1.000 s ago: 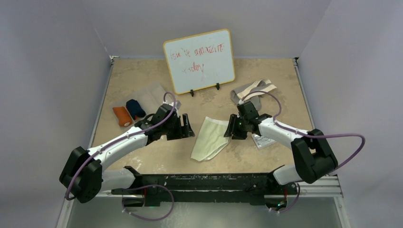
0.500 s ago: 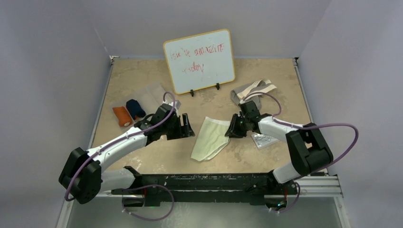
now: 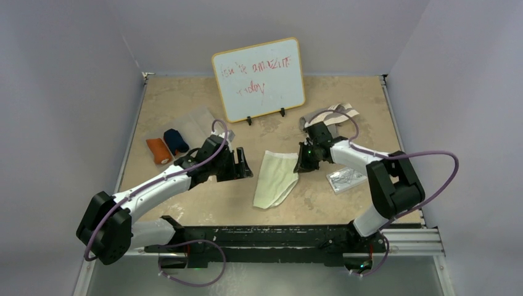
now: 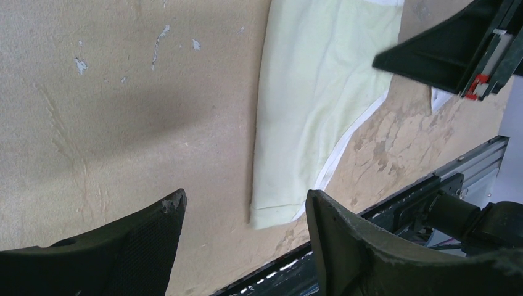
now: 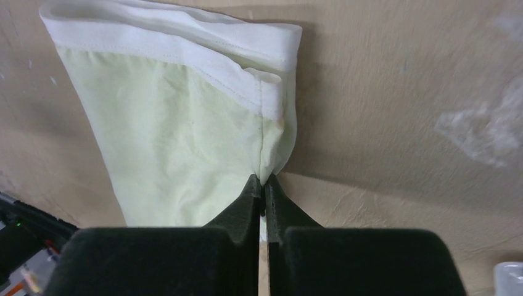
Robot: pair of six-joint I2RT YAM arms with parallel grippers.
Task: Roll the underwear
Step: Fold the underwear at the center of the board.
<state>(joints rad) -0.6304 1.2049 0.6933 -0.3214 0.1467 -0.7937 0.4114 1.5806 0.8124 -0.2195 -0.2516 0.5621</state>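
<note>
Pale cream underwear (image 3: 275, 179) lies flat at centre frame on the table (image 3: 185, 98). Right tool (image 5: 264, 183) is pinching its side edge just below the waistband. Left tool (image 3: 242, 166) hovers spread at its left. Straightening seems to be the current step; rolling next likely needs a grip at one end.

A red-scribbled whiteboard (image 3: 259, 79) stands at twelve o'clock on the tan surface (image 3: 179, 92); a clear packet (image 3: 346, 180) lies at four o'clock.
</note>
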